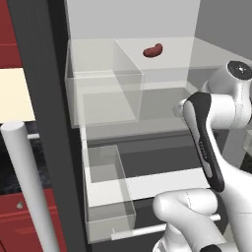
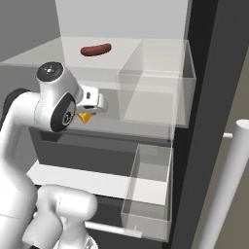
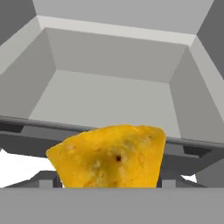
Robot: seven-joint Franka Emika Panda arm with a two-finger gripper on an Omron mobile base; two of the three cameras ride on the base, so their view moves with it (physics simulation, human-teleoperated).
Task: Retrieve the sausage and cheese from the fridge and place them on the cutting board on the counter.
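Yellow-orange cheese [image 3: 109, 156] sits close against the pincer [image 2: 85, 115], seemingly gripped though its fingers are hidden, probably for carrying out of the fridge [image 1: 44, 98], while the sausage [image 1: 153, 50] lies above it on a shelf.

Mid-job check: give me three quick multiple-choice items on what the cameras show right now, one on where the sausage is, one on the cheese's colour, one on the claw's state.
1. Where does the sausage lie?
A. On a clear upper shelf inside the fridge
B. In the lowest door bin
C. On the floor

2. What colour is the cheese?
A. White
B. Yellow-orange
C. Green

3. What is the claw doing?
A. Hanging open, far from any food
B. Gripping the sausage
C. Holding the cheese

Answers: 1 A, both base views show it alone on the upper shelf. 2 B, the hand view shows a yellow-orange wedge. 3 C, the wedge sits right at the claw in the hand view and peeks out beneath the hand in the right base view.
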